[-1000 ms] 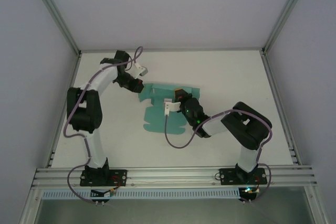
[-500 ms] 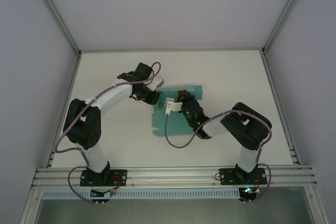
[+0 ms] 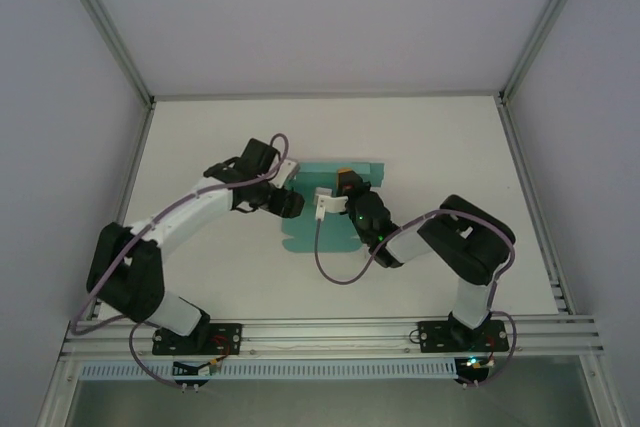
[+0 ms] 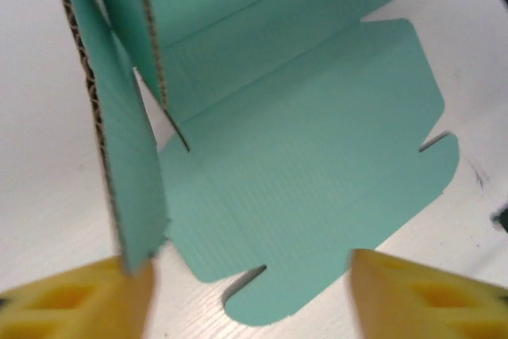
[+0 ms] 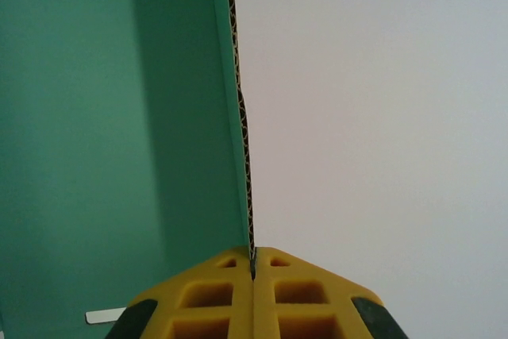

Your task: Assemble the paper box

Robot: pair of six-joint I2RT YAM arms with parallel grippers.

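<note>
A plain white surface (image 3: 450, 137) lies beneath the teal cardboard and stretches well beyond it on every side. Seen from the left wrist, it shows white around the cardboard, with a faint dark scuff (image 4: 479, 174) ahead on the right. Pale grey walls (image 3: 320, 17) stand past the fingers at the back and along both sides. Aluminium posts (image 3: 100, 17) rise at the two far corners. Nearer than the fingers, an aluminium rail (image 3: 330, 332) runs along the surface's edge, with a perforated strip (image 3: 330, 370) just below it.
</note>
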